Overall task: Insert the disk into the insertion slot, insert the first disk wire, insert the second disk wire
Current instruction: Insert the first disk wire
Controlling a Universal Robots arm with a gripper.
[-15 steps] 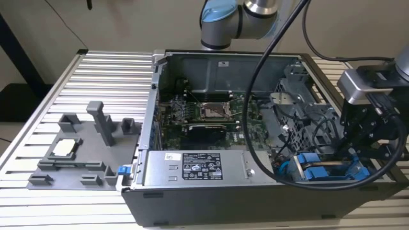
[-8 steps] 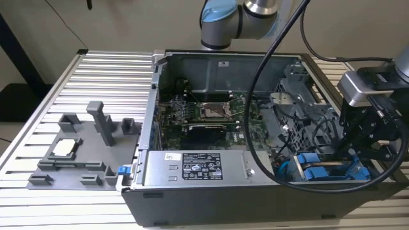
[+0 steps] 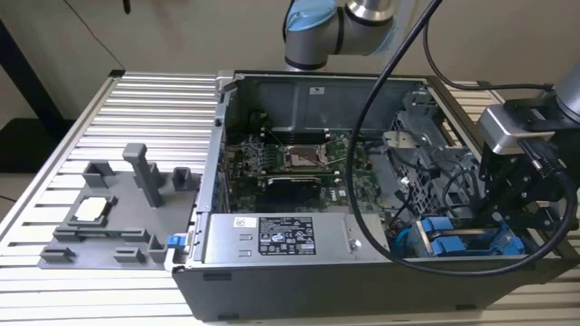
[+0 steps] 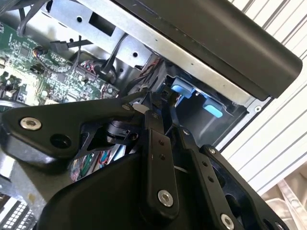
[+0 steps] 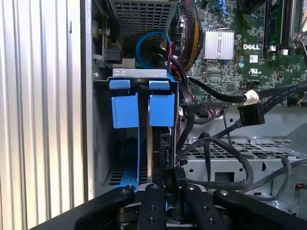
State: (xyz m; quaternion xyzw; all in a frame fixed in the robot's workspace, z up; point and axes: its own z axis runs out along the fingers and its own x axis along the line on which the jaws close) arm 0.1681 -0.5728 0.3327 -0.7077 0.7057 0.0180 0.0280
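One blue-framed drive stands beside an empty blue frame in the dark grey insertion slot (image 5: 101, 143) at the case's front corner. The disk (image 5: 161, 109) is the one in line with my gripper (image 5: 170, 188), and the empty frame (image 5: 124, 111) sits beside it. In the exterior view the blue frames (image 3: 450, 246) show at the case's lower right, with the gripper (image 3: 504, 216) just right of them. My fingers (image 4: 154, 125) are drawn close together on a small dark wire connector (image 5: 170, 173) held against the disk's near edge. A second black connector (image 5: 250, 114) on its cable hangs loose over the metal cage.
The open computer case (image 3: 217, 204) lies on a slatted table (image 3: 145, 109), with its motherboard (image 3: 299, 159) and power supply (image 3: 281, 238) exposed. A perforated cage (image 5: 240, 153) and tangled black cables (image 5: 211, 143) crowd the space beside the bay. A grey fixture (image 3: 109, 204) stands to the exterior view's left.
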